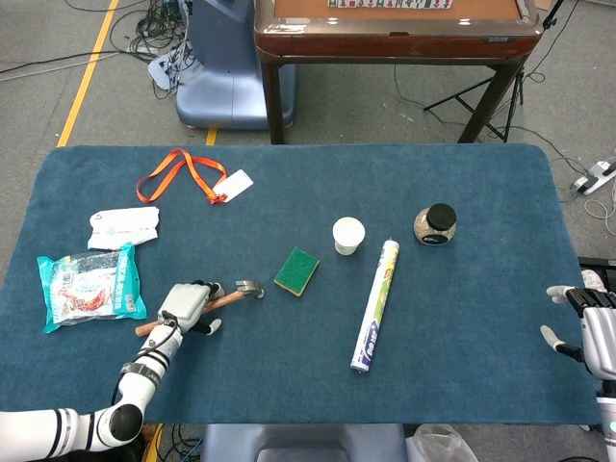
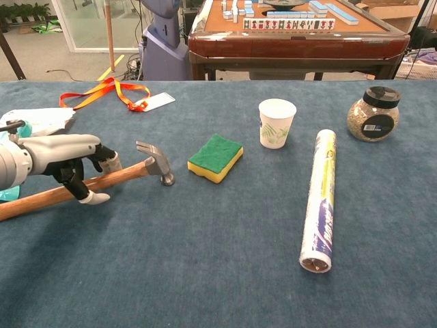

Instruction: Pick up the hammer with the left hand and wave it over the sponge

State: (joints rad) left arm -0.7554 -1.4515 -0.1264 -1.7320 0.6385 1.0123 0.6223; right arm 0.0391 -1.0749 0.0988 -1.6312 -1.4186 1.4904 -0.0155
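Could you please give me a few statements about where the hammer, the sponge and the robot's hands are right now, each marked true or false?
1. The hammer lies on the table with its head towards the sponge. True.
2. The left hand is over the hammer's wooden handle. True.
3. The sponge sits on top of the paper cup. False: it lies on the table, beside the cup and apart from it.
4. The right hand holds the jar. False: it holds nothing, near the table's edge.
5. The hammer's head rests on the sponge. False: a gap separates them.
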